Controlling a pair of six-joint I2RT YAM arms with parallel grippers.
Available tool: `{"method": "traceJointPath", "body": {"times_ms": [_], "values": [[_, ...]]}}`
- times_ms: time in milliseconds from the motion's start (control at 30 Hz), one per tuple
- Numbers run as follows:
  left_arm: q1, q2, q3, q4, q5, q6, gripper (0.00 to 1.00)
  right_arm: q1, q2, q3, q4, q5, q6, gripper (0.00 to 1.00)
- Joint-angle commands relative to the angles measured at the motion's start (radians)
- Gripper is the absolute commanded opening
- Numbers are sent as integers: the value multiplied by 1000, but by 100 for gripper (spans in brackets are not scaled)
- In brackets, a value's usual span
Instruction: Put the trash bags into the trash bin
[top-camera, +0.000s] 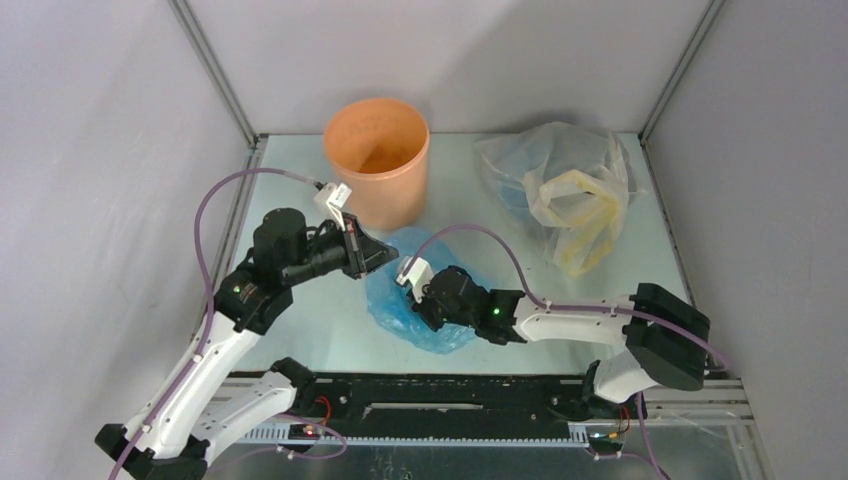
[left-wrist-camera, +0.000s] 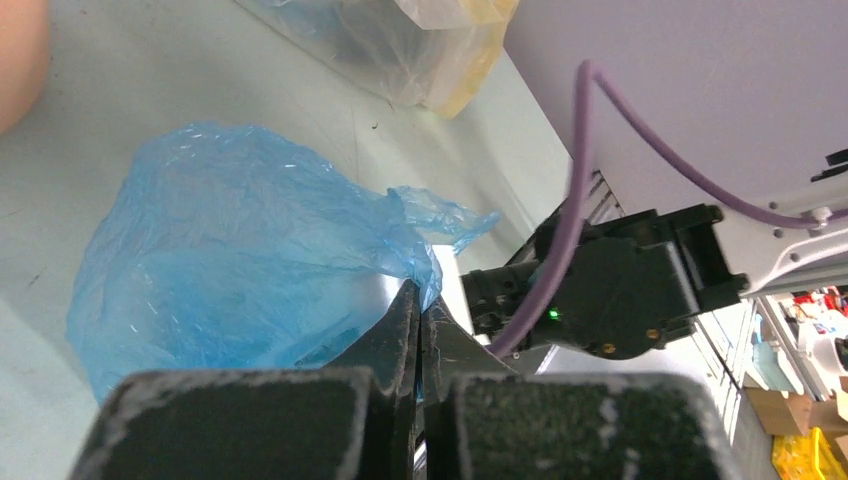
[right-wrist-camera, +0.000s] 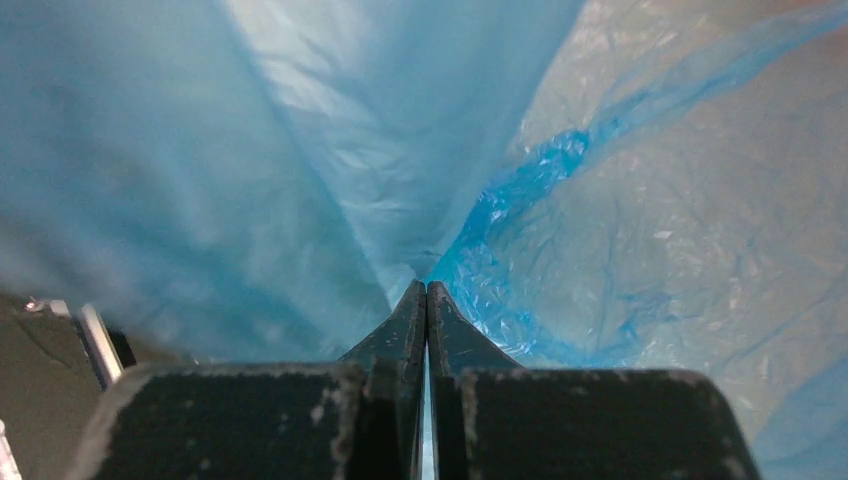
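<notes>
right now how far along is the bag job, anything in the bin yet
Nothing is finished: the orange bin stands upright and looks empty. In hand: the blue bag lies on the table in front of it, with the left gripper and right gripper both closed on its film. Left to do: lift the bag and drop it into the bin.
</notes>
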Motion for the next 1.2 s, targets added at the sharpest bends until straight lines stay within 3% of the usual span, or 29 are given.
{"method": "traceJointPath", "body": {"times_ms": [0,133,400,667,867,1167], "values": [[5,-12,-1,10,44,-3,0,-1,36,-9,31,-8,28,0],[5,-16,-3,9,54,0,0,-25,55,-9,45,-11,44,0],[5,-12,-21,2,89,3,0,-162,-6,2,128,-182,134,0],[5,7,27,54,123,-43,0,-120,116,89,155,-168,115,0],[5,26,99,88,103,-112,0,-65,196,92,189,-69,101,0],[5,6,17,265,175,-238,0,-76,295,120,217,-95,150,0]]}}
